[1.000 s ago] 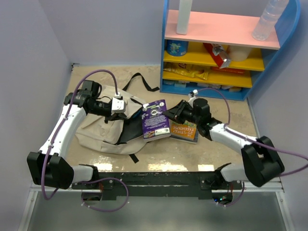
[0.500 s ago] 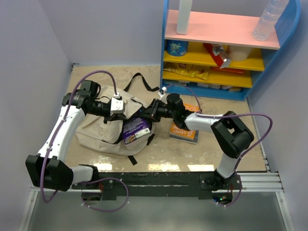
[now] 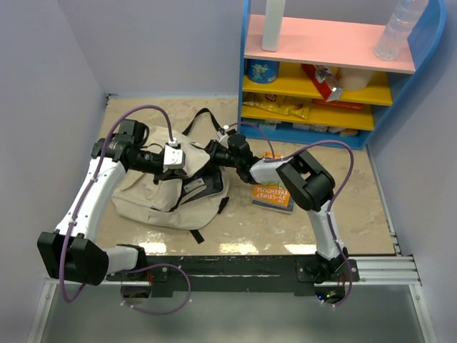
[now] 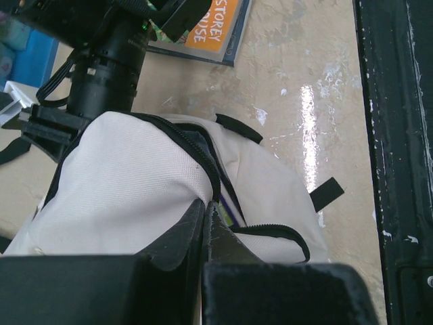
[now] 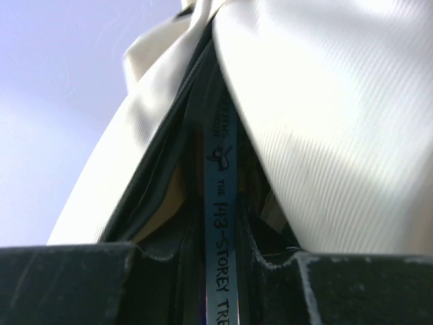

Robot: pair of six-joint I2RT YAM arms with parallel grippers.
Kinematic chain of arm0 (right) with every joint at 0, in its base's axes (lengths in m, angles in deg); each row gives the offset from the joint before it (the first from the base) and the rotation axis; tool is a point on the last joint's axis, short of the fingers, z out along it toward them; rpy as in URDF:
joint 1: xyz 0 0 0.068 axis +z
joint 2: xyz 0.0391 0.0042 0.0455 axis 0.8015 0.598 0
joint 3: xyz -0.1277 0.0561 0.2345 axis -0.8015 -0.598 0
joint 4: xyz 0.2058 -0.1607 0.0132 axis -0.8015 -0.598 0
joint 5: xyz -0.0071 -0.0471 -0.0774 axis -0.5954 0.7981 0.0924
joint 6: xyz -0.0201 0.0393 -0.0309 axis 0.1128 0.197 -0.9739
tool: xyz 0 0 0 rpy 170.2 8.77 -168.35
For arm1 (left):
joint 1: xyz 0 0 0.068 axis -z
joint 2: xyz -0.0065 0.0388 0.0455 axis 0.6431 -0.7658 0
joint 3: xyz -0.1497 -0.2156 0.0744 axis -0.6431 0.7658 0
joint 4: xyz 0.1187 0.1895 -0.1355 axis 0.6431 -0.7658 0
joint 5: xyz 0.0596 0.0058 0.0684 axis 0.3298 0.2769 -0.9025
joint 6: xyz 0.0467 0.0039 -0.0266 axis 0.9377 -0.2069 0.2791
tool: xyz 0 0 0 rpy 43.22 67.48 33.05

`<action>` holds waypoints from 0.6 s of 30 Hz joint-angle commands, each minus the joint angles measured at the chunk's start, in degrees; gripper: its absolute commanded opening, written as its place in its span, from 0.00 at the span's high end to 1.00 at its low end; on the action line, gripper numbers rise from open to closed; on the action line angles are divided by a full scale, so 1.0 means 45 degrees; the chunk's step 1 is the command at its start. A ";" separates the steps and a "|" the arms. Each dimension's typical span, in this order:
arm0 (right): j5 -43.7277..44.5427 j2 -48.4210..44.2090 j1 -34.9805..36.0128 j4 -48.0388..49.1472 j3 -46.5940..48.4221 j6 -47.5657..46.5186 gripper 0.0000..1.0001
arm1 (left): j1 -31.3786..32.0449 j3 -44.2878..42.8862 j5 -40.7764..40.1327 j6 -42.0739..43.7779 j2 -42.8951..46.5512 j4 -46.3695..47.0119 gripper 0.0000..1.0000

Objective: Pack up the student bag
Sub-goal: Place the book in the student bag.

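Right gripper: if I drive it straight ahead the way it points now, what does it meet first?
The student bag. The right gripper holds a blue-spined book edge-on in the open mouth, so it would probably meet the dark zipper edges first; depth inside is unclear.

- The left arm [image 3: 91,196] rose from its base at the near left edge, bent at its elbow on the far left, and its forearm pointed right toward the middle of the surface.
- The left gripper [image 3: 188,160] had its jaws pressed fully together, the 2 fingertips [image 4: 179,237] meeting on a fold at the zipper edge of the student bag [image 3: 139,200].
- The right arm [image 3: 323,214] stood steeply up from its base at the near right and folded sharply at the elbow, with the forearm stretched out to the left.
- The right gripper [image 3: 211,153] sat at the bag's opening, near the left gripper, with its jaws narrowly apart and clamped on the spine of a thin book [image 5: 218,196].
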 commanded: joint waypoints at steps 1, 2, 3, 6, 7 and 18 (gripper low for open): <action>0.1508 0.0010 0.0093 0.0188 0.2190 -0.0182 1.00 | 0.0095 -0.0568 0.1519 0.0314 0.0449 -0.0332 1.00; 0.1824 -0.0047 0.0112 -0.0242 0.2349 -0.0514 1.00 | 0.0076 -0.0568 0.1558 0.0275 0.0430 -0.0313 1.00; 0.2214 -0.0087 0.0151 -0.1252 0.2525 -0.1213 1.00 | 0.0076 -0.0587 0.1578 0.0236 0.0411 -0.0293 1.00; 0.3367 -0.0262 0.0269 -0.2274 0.2858 -0.2058 1.00 | 0.0095 -0.0627 0.1598 0.0197 0.0391 -0.0254 1.00; 0.3660 -0.0340 0.0327 -0.2259 0.2704 -0.2079 1.00 | 0.0076 -0.0627 0.1617 0.0216 0.0372 -0.0235 1.00; 0.9168 -0.0791 0.4346 -0.3158 0.2684 -0.1984 1.00 | 0.0095 -0.0627 0.1773 -0.0233 0.0235 0.0234 1.00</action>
